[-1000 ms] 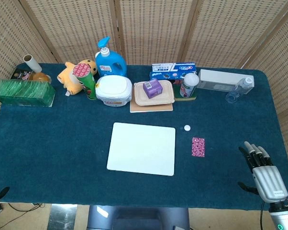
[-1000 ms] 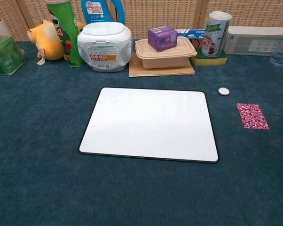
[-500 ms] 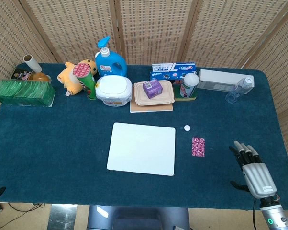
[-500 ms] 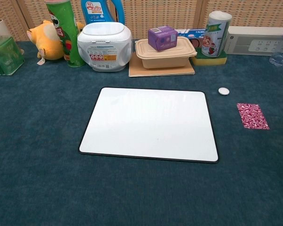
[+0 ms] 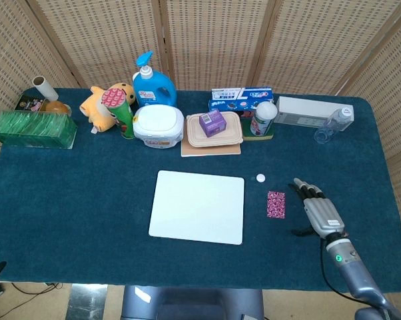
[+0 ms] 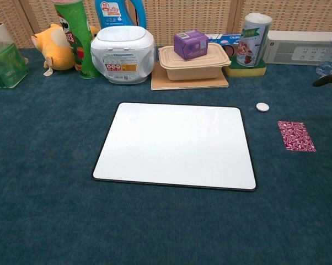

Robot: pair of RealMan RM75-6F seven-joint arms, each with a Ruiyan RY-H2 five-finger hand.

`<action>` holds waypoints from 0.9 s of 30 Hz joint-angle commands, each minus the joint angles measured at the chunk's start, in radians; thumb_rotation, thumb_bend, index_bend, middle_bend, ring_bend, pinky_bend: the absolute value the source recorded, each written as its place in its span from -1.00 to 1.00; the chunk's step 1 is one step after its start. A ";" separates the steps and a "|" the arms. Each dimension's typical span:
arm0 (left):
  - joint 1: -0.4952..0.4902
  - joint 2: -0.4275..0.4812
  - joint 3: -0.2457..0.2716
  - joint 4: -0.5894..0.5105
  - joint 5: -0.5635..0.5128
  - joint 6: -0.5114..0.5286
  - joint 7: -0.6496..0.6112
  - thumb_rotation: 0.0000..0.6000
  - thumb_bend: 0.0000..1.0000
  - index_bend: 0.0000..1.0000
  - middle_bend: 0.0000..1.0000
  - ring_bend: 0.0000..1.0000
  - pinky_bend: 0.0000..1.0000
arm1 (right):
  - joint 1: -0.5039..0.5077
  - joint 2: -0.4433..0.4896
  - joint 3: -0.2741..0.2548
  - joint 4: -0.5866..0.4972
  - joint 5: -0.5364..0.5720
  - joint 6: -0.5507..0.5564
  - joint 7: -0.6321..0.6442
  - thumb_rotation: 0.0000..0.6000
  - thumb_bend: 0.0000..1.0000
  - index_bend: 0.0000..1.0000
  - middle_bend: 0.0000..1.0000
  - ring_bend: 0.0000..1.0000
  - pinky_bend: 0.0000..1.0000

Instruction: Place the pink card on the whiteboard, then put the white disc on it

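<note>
- The pink card (image 5: pixel 276 204) lies flat on the blue tabletop (image 5: pixel 87 193), just off the right edge of the whiteboard (image 5: pixel 197 207) and clear of it; nothing rests on the board yet.
- The card's long axis runs away from the robot toward the back row of clutter, roughly parallel to the whiteboard's right edge, so its short ends face the robot and the back.
- The white disc (image 5: pixel 260 178) sits a little behind the card and slightly nearer the board, apart from both.
- The right hand (image 5: pixel 320 212) hovers just to the right of the card, on the side away from the board, empty, with its fingers (image 5: pixel 306 189) extended and apart and pointing toward the back. The card therefore lies to this hand's left, between it and the whiteboard.
- In the chest view only dark fingertips (image 6: pixel 327 80) show at the right edge, above and beyond the card.
- I see only a dark fingertip of the left hand, at the head view's lower left edge, so the right hand is plainly the nearer one, and the only one placed to take the card.
- My reading: the coming move is a short sideways reach leftward onto the card, then a further carry the same way onto the board. A thin card flat on a carpet-like cloth may be awkward to lift by its edges.
</note>
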 commanded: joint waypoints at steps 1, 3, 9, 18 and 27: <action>0.000 0.001 -0.001 0.000 -0.004 -0.001 -0.004 1.00 -0.75 -1.00 -1.00 -1.00 -1.00 | 0.121 -0.086 0.057 0.041 0.216 -0.090 -0.141 1.00 -0.67 -0.79 -1.00 -1.00 -1.00; 0.000 0.002 -0.003 0.001 -0.009 -0.002 -0.009 1.00 -0.75 -1.00 -1.00 -1.00 -1.00 | 0.144 -0.110 0.058 0.063 0.272 -0.087 -0.176 1.00 -0.64 -0.75 -1.00 -1.00 -1.00; -0.004 0.006 -0.006 0.002 -0.019 -0.011 -0.019 1.00 -0.74 -1.00 -1.00 -1.00 -1.00 | 0.182 -0.150 0.047 0.100 0.370 -0.074 -0.224 1.00 -0.63 -0.64 -1.00 -1.00 -1.00; -0.007 0.006 -0.004 -0.006 -0.017 -0.021 -0.006 1.00 -0.75 -1.00 -1.00 -1.00 -1.00 | 0.203 -0.163 0.022 0.119 0.419 -0.058 -0.241 1.00 -0.62 -0.62 -1.00 -1.00 -1.00; -0.008 0.007 -0.003 -0.010 -0.019 -0.025 -0.003 1.00 -0.75 -1.00 -1.00 -1.00 -1.00 | 0.219 -0.151 0.005 0.099 0.492 -0.048 -0.268 1.00 -0.62 -0.65 -1.00 -1.00 -1.00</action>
